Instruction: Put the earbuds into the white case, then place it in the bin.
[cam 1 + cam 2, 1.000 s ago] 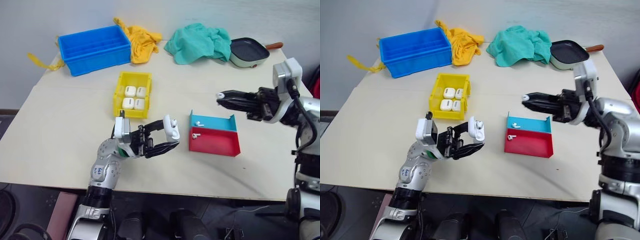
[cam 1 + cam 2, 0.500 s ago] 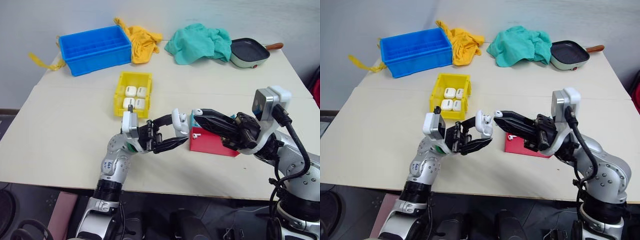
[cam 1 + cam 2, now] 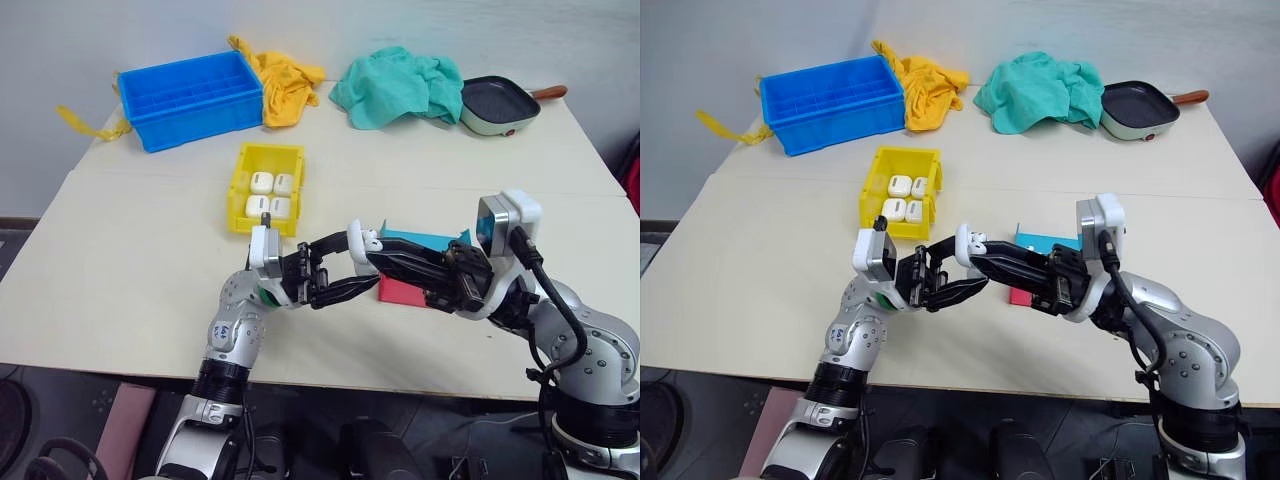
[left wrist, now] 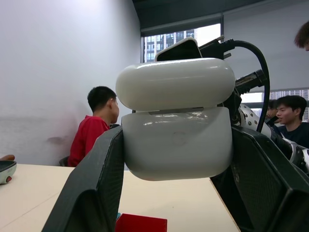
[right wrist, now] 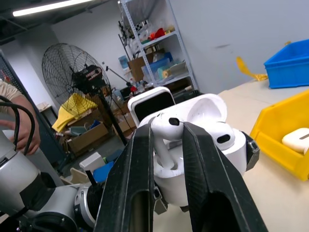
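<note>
— Changed? Right end effector (image 5: 166, 145) swung in from beyond the tray (image 3: 425, 240), across to the white case (image 3: 358, 243).
— And now? Pinching an earbud (image 5: 166, 133), held at the open case.

The pale counter (image 3: 130, 260) carries a blue crate (image 3: 190, 97) at the far left, a yellow cloth (image 3: 283, 82) beside it, a green cloth (image 3: 395, 85), a pan (image 3: 498, 104), the yellow bin (image 3: 266, 187) and a red-and-blue tray (image 3: 425, 243).
</note>
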`<state>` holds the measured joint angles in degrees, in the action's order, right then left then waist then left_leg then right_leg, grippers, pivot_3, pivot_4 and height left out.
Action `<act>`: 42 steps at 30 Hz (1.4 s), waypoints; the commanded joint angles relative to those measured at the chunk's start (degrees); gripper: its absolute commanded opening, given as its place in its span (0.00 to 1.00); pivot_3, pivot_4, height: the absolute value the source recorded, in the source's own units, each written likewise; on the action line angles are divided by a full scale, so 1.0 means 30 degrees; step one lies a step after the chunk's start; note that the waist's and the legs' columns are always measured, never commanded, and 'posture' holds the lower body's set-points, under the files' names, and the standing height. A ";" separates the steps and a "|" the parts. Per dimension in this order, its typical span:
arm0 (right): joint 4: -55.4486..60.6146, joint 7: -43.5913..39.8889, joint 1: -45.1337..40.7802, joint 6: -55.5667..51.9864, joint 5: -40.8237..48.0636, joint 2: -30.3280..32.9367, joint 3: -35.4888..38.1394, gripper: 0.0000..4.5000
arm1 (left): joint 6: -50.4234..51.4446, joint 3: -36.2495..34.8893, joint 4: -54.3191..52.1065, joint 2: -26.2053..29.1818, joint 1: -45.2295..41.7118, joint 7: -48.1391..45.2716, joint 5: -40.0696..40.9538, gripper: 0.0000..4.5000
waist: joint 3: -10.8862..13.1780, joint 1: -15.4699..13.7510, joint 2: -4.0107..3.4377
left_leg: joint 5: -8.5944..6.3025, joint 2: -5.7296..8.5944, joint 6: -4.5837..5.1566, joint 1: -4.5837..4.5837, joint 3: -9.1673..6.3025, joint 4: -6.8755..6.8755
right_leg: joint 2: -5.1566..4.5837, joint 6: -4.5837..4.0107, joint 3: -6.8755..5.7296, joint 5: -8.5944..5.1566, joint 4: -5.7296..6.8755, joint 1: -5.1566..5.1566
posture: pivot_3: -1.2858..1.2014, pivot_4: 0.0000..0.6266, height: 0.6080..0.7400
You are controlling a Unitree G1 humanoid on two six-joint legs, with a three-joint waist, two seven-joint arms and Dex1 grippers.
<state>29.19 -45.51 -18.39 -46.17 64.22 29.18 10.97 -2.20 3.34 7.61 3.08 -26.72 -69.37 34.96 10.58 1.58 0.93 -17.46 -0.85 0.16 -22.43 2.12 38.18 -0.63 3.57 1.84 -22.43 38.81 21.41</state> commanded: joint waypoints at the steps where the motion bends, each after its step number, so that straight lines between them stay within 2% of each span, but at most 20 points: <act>1: 0.0501 -0.0369 0.0555 0.0676 -0.0893 0.0393 -0.0533 0.09 | -0.0332 0.0037 -0.0506 -0.0165 -0.0256 -0.0009 0.0061 0.62 | 0.0000 -0.0002 0.0000 | -0.0001 0.0000 0.0001 -0.0002 0.0001 -0.0001 | 0.0000 0.0000 0.0000 0.0000 -0.0009 -0.0002 | 0.52 0.24 1.00; 6: 0.0235 -0.0383 0.1079 0.1515 -0.1808 0.0585 -0.1004 0.09 | -0.0231 -0.0025 -0.0790 -0.0206 -0.0209 0.0060 0.0060 0.62 | 0.0000 0.0006 0.0000 | 0.0000 -0.0001 0.0000 0.0000 0.0000 -0.0002 | 0.0002 0.0000 0.0001 0.0000 -0.0009 -0.0002 | 0.52 0.24 1.00; 8: 0.0415 -0.0761 0.1296 0.2368 -0.2453 0.0616 -0.1071 0.26 | -0.0158 -0.0066 -0.0956 -0.0182 -0.0219 0.0145 0.0107 0.62 | 0.0000 -0.0002 0.0000 | 0.0000 0.0000 0.0001 0.0000 0.0000 -0.0001 | 0.0001 0.0000 0.0001 0.0000 -0.0010 -0.0004 | 0.52 0.24 1.00; 10: 0.0644 -0.0750 0.1444 0.2700 -0.2305 0.0781 -0.0686 0.37 | -0.0053 -0.0164 -0.1150 -0.0056 -0.0174 0.0234 0.0137 0.62 | 0.0000 -0.0007 0.0001 | -0.0001 0.0000 0.0001 0.0000 -0.0002 -0.0002 | 0.0000 0.0000 -0.0002 0.0000 -0.0019 -0.0011 | 0.52 0.24 1.00; 14: 0.1021 -0.0824 0.2259 0.1984 -0.0194 0.2150 0.1387 0.66 | 0.0258 -0.0700 -0.1382 0.0871 0.0359 0.0258 0.0139 0.62 | 0.0001 -0.0009 0.0003 | -0.0001 0.0000 0.0002 -0.0001 -0.0001 -0.0005 | -0.0003 0.0000 -0.0001 0.0000 -0.0024 -0.0012 | 0.52 0.24 1.00; 19: 0.1113 -0.1228 0.3624 0.1707 0.0703 0.3998 0.3140 0.66 | -0.0044 -0.0844 -0.1016 0.2657 0.0662 0.0798 -0.1260 0.62 | 0.0004 0.0047 0.0007 | -0.0005 -0.0003 0.0010 0.0013 -0.0001 -0.0028 | 0.0011 -0.0001 0.0001 0.0000 -0.0047 -0.0027 | 0.52 0.24 1.00; 21: 0.1081 -0.1595 0.3616 0.1921 0.0050 0.4640 0.3094 0.66 | -0.0937 -0.0393 -0.0524 0.3567 0.0356 0.1064 -0.3033 0.62 | 0.0005 -0.0001 0.0008 | -0.0009 -0.0003 0.0035 0.0015 -0.0003 -0.0024 | 0.0012 -0.0001 0.0002 0.0000 -0.0049 -0.0031 | 0.52 0.24 1.00; 24: 0.1033 -0.2281 0.2806 0.2988 -0.2236 0.5350 0.1907 0.53 | -0.2029 0.0586 0.0038 0.4503 -0.0262 0.1355 -0.5402 0.62 | 0.0005 0.0002 0.0009 | -0.0012 0.0002 0.0057 0.0019 -0.0004 -0.0015 | 0.0008 -0.0001 0.0008 0.0000 -0.0072 -0.0052 | 0.52 0.24 1.00; 30: 0.1480 -0.1612 -0.0069 0.3039 -0.3946 0.4747 -0.1192 0.04 | -0.2163 0.2055 -0.0282 0.4483 -0.0845 0.2192 -0.7079 0.62 | 0.0005 -0.0017 0.0009 | -0.0003 0.0005 0.0040 0.0009 -0.0004 -0.0022 | 0.0000 -0.0001 0.0008 0.0000 -0.0066 -0.0029 | 0.52 0.24 1.00; 31: 0.1531 -0.1428 -0.0523 0.2993 -0.4394 0.4688 -0.1808 0.00 | -0.2252 0.2234 -0.0349 0.4406 -0.0879 0.2223 -0.7138 0.62 | 0.0005 -0.0015 0.0009 | 0.0001 0.0004 0.0031 0.0009 -0.0005 -0.0029 | 0.0000 -0.0001 0.0007 0.0000 -0.0066 -0.0026 | 0.52 0.24 1.00; 39: 0.1467 -0.1029 -0.2228 0.2657 -0.7614 0.5240 -0.4882 0.00 | -0.2521 0.2490 -0.0172 0.4429 -0.0955 0.2762 -0.7302 0.62 | 0.0005 -0.0010 0.0009 | 0.0001 0.0004 0.0032 0.0000 -0.0005 -0.0028 | -0.0014 -0.0001 0.0005 0.0000 -0.0055 -0.0009 | 0.52 0.24 1.00; 42: 0.1313 -0.0210 -0.1791 0.1991 -0.8057 0.5293 -0.4875 0.00 | -0.2575 0.2458 -0.0063 0.4453 -0.1027 0.2814 -0.7185 0.62 | 0.0005 -0.0014 0.0009 | 0.0002 0.0004 0.0031 0.0000 -0.0006 -0.0030 | -0.0017 -0.0001 0.0003 0.0000 -0.0051 -0.0008 | 0.52 0.24 1.00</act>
<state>31.96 -47.10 -24.02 -40.02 41.08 44.51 -4.34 -8.81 11.11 9.01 16.45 -28.68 -61.37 13.08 10.60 1.54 0.95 -17.45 -0.83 0.25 -22.43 2.11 38.09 -0.68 3.57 1.85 -22.43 38.65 21.39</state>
